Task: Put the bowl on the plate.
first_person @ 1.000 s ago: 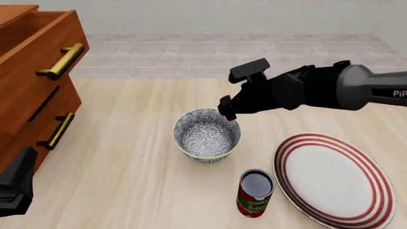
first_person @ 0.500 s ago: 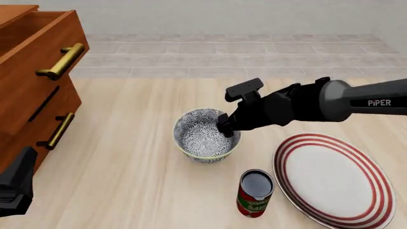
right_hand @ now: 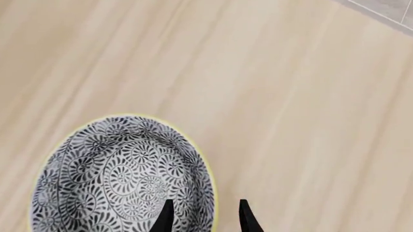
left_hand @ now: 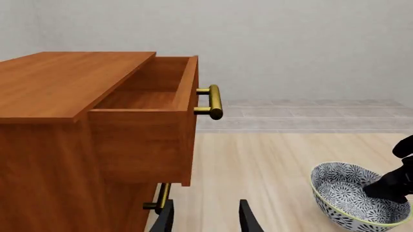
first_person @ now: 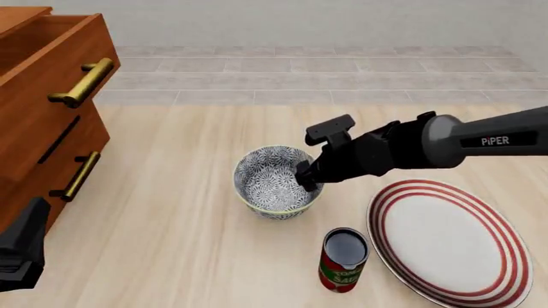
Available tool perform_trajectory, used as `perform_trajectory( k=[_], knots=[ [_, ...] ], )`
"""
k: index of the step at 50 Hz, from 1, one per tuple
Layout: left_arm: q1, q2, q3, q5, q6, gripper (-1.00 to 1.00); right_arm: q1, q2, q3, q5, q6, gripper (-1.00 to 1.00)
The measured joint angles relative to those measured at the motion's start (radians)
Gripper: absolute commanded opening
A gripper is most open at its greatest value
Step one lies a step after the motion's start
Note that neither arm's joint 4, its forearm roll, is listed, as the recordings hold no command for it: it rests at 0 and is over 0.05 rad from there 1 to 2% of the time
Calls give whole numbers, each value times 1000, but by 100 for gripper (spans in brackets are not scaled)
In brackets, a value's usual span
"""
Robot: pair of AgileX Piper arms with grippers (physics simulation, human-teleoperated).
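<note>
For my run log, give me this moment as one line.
phase: grasping | right gripper: open, straddling rim of grey-and-white floral bowl | left gripper: open, idle | red-ringed white plate: bare

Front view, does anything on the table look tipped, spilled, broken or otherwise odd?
Nothing stands out. The bowl, can and plate all sit upright and intact on the table. The dresser's top drawer is pulled open. The right gripper straddles the bowl's rim.
</note>
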State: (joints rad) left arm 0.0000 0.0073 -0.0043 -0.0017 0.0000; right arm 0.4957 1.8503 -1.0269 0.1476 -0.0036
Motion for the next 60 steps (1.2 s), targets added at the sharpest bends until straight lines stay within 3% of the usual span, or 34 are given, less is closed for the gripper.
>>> perform_trajectory(
  k=[9, 10, 60],
  knots=[
    [0, 0, 0, 0, 0, 100, -2, 11, 3, -8, 0, 100],
    [0, 0, 0, 0, 0, 100, -2, 11, 3, -8, 0, -100],
    [0, 0, 0, 0, 0, 100, 33, -124, 0, 24, 18, -100]
  ],
)
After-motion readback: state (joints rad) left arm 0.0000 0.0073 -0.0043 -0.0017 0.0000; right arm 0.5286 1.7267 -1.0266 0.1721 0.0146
